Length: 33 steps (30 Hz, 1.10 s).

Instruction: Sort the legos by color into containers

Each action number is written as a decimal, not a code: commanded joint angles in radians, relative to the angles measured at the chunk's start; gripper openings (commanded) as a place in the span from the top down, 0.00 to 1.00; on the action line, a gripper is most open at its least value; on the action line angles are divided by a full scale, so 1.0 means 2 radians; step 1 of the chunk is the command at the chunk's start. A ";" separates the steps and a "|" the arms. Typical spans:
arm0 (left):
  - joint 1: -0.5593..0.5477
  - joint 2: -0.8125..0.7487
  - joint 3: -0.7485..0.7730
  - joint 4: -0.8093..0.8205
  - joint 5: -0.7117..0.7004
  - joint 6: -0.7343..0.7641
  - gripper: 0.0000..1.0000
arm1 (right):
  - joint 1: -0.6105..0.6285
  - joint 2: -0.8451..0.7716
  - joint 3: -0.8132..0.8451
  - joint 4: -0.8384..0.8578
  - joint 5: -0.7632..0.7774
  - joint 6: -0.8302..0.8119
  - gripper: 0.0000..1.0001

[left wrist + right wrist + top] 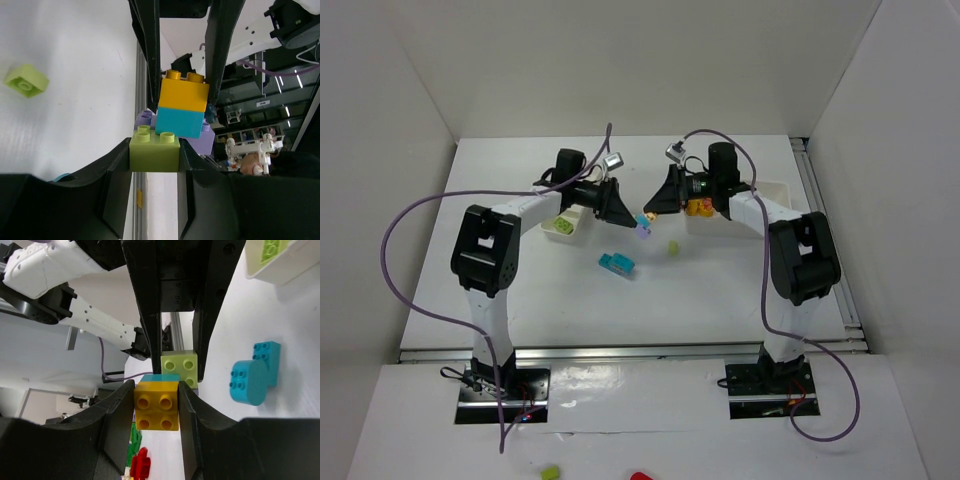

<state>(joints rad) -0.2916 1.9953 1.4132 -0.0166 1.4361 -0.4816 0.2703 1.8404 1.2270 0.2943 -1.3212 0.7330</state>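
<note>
We see the left pincer (155,150) clamped on a green brick (155,155), one finger pressed flat on each side of it. That brick is the end of a small stack: a cyan brick (179,123) sits on its studs, a yellow brick (183,91) sits on the cyan one, and a purple brick (208,138) shows just behind the cyan one. The right pincer (156,406) comes in from the opposite side and is closed on the yellow brick, its fingers tight against both flanks. So we find both pincers holding the same stack (643,224) from opposite ends, between the two arms over the middle of the tabletop (720,290). Just in front of it, a loose green brick (672,246) lies alone on the tabletop, and a pair of cyan pieces (617,263) lies near it, toward the arms' bases. The left tray (575,232) sits behind the left pincer with green bricks in it. The right tray (778,187) sits behind the right pincer and holds yellow and orange bricks (700,207) at its near end.
</note>
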 commanded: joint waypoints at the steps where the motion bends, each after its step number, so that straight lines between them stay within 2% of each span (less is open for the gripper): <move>1: 0.008 0.028 0.029 0.034 0.024 -0.012 0.64 | -0.003 0.035 0.034 -0.041 0.033 -0.060 0.70; 6: 0.025 0.058 0.047 0.015 0.014 -0.010 0.78 | -0.012 0.075 0.073 -0.096 0.074 -0.099 0.70; 8: 0.036 0.065 0.047 0.008 0.001 -0.002 0.78 | -0.012 0.081 0.091 -0.119 0.086 -0.114 0.70; 12: 0.047 0.060 0.047 -0.012 -0.023 -0.002 0.84 | -0.017 0.092 0.100 -0.126 0.104 -0.114 0.70; 16: 0.058 0.042 0.078 -0.081 -0.076 0.027 0.89 | -0.017 0.088 0.104 -0.149 0.118 -0.125 0.70; 17: 0.067 0.029 0.087 -0.141 -0.136 0.044 0.89 | -0.017 0.082 0.104 -0.153 0.124 -0.131 0.70; 21: 0.087 -0.005 0.110 -0.277 -0.304 0.049 0.91 | -0.017 0.066 0.104 -0.187 0.138 -0.149 0.70; 22: 0.094 -0.014 0.110 -0.298 -0.391 0.049 0.91 | -0.017 0.059 0.104 -0.194 0.146 -0.153 0.70; 24: 0.094 -0.046 0.103 -0.319 -0.468 0.045 0.91 | -0.017 0.055 0.104 -0.208 0.151 -0.160 0.70; 25: 0.100 -0.058 0.103 -0.332 -0.531 0.040 0.91 | -0.017 0.055 0.104 -0.214 0.151 -0.167 0.70; 28: 0.100 -0.092 0.077 -0.332 -0.623 0.015 0.91 | -0.012 0.055 0.104 -0.221 0.155 -0.173 0.70; 33: 0.104 -0.085 0.073 -0.323 -0.687 0.005 0.90 | -0.008 0.055 0.116 -0.231 0.155 -0.179 0.70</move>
<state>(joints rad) -0.0834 1.8160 1.5803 -0.6285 0.2504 -0.4454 0.2432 2.0083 1.3991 -0.1417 -1.0111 0.4053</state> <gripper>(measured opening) 0.456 0.443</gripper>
